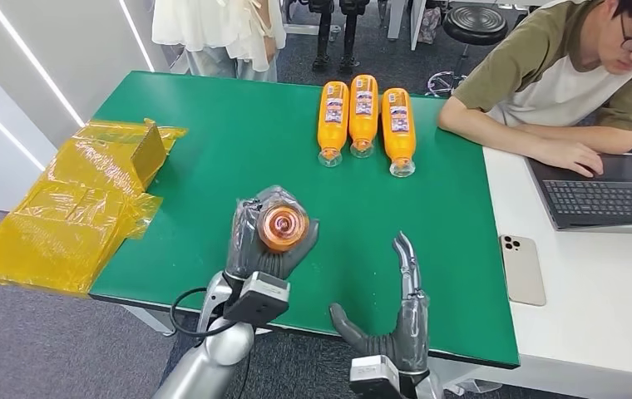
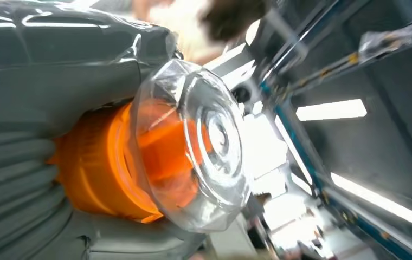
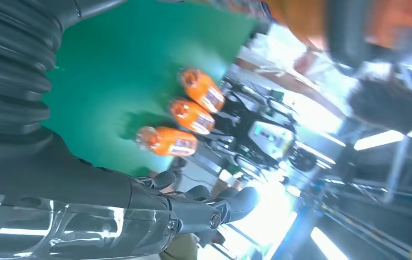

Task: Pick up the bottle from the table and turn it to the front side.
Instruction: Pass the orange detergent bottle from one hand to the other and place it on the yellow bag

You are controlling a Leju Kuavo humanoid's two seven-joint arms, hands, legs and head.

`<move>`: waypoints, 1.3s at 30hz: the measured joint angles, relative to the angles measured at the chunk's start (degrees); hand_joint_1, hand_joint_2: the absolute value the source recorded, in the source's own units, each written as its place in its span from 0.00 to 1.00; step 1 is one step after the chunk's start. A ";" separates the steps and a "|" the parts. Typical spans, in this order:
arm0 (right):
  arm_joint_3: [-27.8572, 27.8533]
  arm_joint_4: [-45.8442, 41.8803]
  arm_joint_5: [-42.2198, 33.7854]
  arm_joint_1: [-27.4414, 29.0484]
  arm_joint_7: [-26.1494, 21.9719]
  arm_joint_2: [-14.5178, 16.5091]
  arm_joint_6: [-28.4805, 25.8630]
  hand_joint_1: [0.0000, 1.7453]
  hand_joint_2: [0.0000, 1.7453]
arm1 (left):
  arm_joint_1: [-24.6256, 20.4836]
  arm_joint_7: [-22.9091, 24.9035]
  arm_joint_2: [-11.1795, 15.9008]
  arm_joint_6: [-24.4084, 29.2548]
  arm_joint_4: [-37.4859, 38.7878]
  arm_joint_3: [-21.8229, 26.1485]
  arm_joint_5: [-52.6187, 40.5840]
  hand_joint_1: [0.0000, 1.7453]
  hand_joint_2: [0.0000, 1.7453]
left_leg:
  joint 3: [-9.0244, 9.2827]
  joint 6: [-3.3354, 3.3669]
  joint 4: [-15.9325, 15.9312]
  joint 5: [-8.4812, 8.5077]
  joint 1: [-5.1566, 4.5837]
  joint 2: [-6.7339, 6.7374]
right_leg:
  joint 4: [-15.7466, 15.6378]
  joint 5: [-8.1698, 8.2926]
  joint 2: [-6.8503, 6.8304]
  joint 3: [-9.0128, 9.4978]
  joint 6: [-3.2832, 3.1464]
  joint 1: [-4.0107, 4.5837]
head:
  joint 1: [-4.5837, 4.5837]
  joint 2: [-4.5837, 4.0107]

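Observation:
My left hand (image 1: 259, 241) grips an orange bottle (image 1: 283, 226) above the near part of the green table (image 1: 213, 141), its clear cap end turned up toward the head camera. In the left wrist view the bottle (image 2: 160, 157) shows its clear cap and orange body wrapped by my left hand (image 2: 36, 97). My right hand (image 1: 396, 320) is open over the table's near edge, fingers stretched forward and thumb out to the side, holding nothing. The right wrist view shows that hand (image 3: 139, 200) with its fingers (image 3: 220, 208) extended.
Three orange bottles (image 1: 363, 116) lie side by side at the far middle of the table, seen also as bottles (image 3: 190, 116). Yellow plastic bags (image 1: 80, 208) cover the left edge. A person (image 1: 579, 75) sits at the white table with a laptop (image 1: 612, 191) and a phone (image 1: 522, 268).

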 joint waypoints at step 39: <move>-6.37 -2.00 -4.66 1.15 -2.16 -2.03 0.00 0.00 1.00 | -24.19 23.10 26.93 4.00 53.15 -16.02 -50.84 1.00 1.00 | 0.00 -0.12 -0.06 0.07 0.02 0.32 | 0.08 0.07 0.39 -0.17 -0.15 0.02 | 0.02 0.00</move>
